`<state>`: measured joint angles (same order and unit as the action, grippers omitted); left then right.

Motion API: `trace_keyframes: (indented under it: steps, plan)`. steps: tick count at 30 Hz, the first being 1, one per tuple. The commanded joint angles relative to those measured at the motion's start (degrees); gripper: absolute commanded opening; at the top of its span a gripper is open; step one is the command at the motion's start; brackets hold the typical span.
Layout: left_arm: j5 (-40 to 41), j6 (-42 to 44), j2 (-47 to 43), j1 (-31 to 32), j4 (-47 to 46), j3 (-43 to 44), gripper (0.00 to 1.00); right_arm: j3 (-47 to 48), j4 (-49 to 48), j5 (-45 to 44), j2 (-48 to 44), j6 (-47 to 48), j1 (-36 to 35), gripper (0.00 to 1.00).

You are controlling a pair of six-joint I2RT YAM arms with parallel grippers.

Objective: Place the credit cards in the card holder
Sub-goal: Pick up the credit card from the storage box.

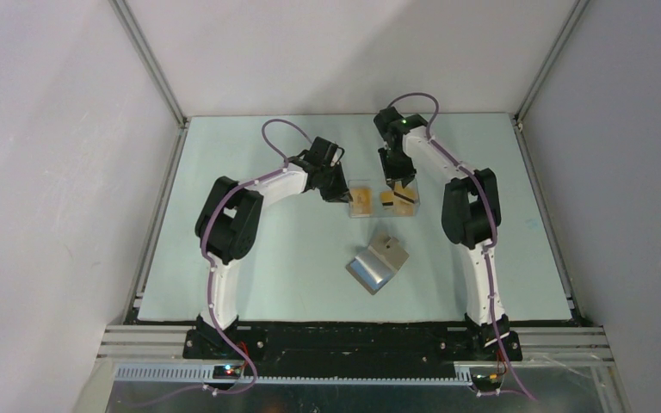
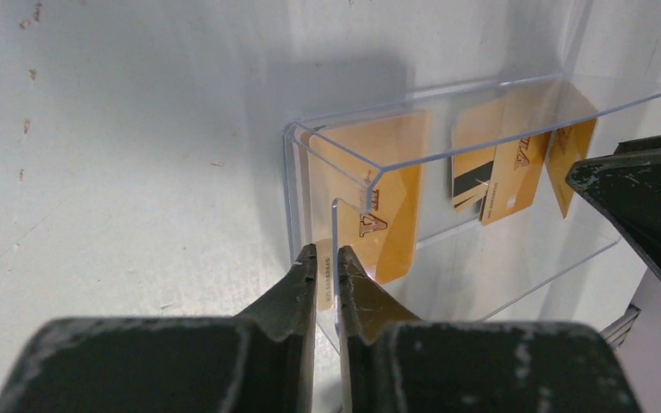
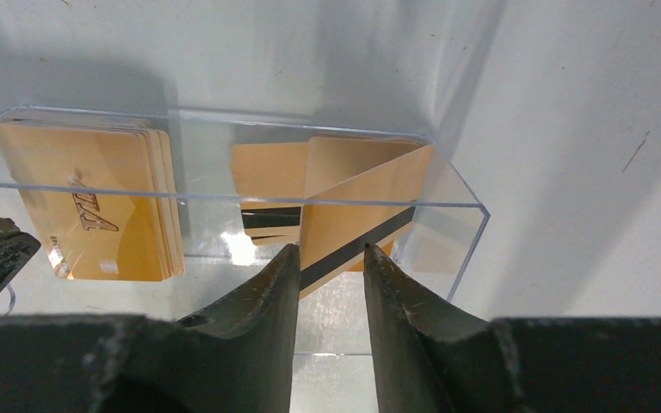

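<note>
Your left gripper (image 2: 327,251) pinches the one clear box's (image 2: 482,99) wall; right gripper (image 3: 330,254) hangs half-open over one tilted card (image 3: 353,198); one card holder (image 1: 379,265) lies apart.

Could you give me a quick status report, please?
Left fingers pinching box wall. Right fingers open, straddling striped card. Holder lies apart, nearer. Nothing blocking.

Soft, even white light from above fills the overhead view, and the worktop (image 1: 267,258) shows only faint shadows. In the wrist views the clear box (image 2: 482,95) casts a dark shadow beyond it and its edges glint. The near right fingers (image 3: 250,310) are dark and blurred, while the cards (image 3: 95,206) are sharp.
</note>
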<state>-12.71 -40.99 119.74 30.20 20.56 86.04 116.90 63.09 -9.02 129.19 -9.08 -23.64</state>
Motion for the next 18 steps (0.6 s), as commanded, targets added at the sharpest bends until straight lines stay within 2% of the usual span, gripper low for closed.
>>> trace_keyframes:
  steps: [1,8,15,18]
  plan:
    - [1.35,1.00,0.95,-0.32,2.03,0.91,0.13,1.14,2.92,-5.40,-3.00,0.41,1.18,0.34]
    - [1.25,1.05,1.01,-0.40,2.01,0.88,0.12,1.23,3.86,-5.16,-3.77,0.44,1.44,0.34]
    - [1.13,1.00,0.75,-0.46,2.03,0.88,0.11,-0.83,3.31,-0.29,-5.98,-0.39,3.52,0.36]
    - [1.24,1.00,0.27,-0.49,2.01,0.81,0.10,-1.61,3.15,0.41,-6.60,-0.69,4.46,0.33]
